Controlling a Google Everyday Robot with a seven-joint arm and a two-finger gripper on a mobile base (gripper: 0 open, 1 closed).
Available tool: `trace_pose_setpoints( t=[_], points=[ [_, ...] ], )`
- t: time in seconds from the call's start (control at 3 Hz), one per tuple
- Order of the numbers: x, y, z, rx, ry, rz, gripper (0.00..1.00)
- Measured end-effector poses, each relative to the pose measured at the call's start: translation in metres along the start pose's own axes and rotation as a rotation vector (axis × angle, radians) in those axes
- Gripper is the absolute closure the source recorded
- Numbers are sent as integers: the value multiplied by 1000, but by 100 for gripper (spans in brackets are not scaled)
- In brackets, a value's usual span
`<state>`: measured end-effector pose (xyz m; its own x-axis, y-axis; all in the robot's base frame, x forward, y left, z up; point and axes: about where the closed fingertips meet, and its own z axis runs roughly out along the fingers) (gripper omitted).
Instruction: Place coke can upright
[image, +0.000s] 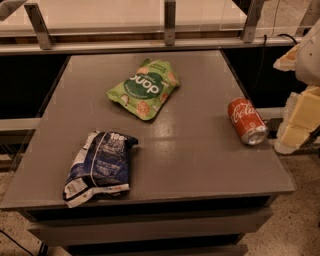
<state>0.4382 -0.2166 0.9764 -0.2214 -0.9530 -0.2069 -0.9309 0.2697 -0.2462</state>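
Observation:
The coke can (246, 121) is a small red can with white script. It lies on its side near the right edge of the grey table (195, 160), with its silver end turned toward the front right. My gripper (298, 122), cream and white, is at the right edge of the view, just beyond the table's right side. It is to the right of the can, apart from it, and holds nothing that I can see.
A green snack bag (144, 89) lies flat at the table's back middle. A dark blue snack bag (100, 165) lies at the front left. A glass barrier with metal posts (170, 22) runs behind the table. The table top ends just right of the can.

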Motion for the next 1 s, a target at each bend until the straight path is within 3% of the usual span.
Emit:
trace_pose_setpoints(
  t=[0.67, 1.0],
  points=[
    [-1, -11, 1, 24, 2, 22, 0],
    [0, -45, 14, 74, 45, 113, 0]
  ],
)
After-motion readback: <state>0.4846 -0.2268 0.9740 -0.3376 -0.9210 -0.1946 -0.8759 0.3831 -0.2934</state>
